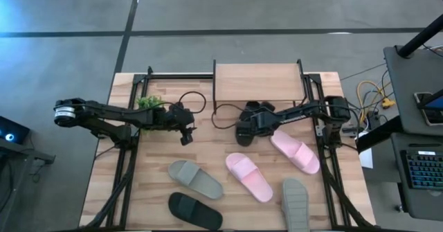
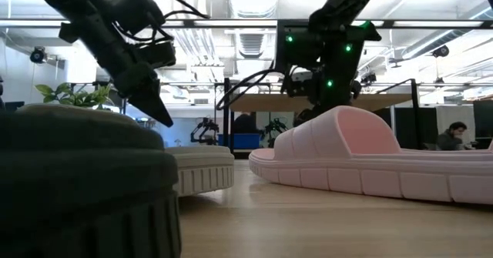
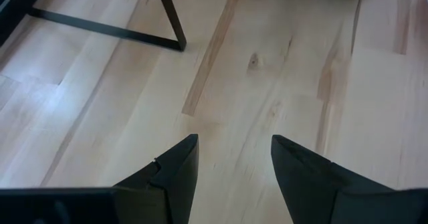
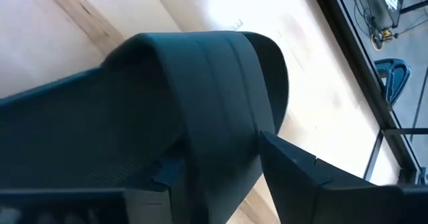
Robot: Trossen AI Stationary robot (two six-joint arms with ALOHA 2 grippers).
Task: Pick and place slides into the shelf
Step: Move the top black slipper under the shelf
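One black slide [image 1: 248, 123], long axis toward the shelf [image 1: 257, 83], is being grasped by the right hand [image 1: 243, 131].

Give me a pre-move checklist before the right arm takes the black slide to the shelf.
1. Right claw closed on the black slide: not yet, but strap sits between its fingers.
2. Grip firmness: cannot tell.
3. Shelf top free of slides: ok, plank shows bare in the high view.
4. Space under the shelf: cannot tell, hidden from above.
5. Left claw out of the path: ok, open and empty over bare table left of the shelf.
6. Pink slide beside the right arm: ok, apart from it.
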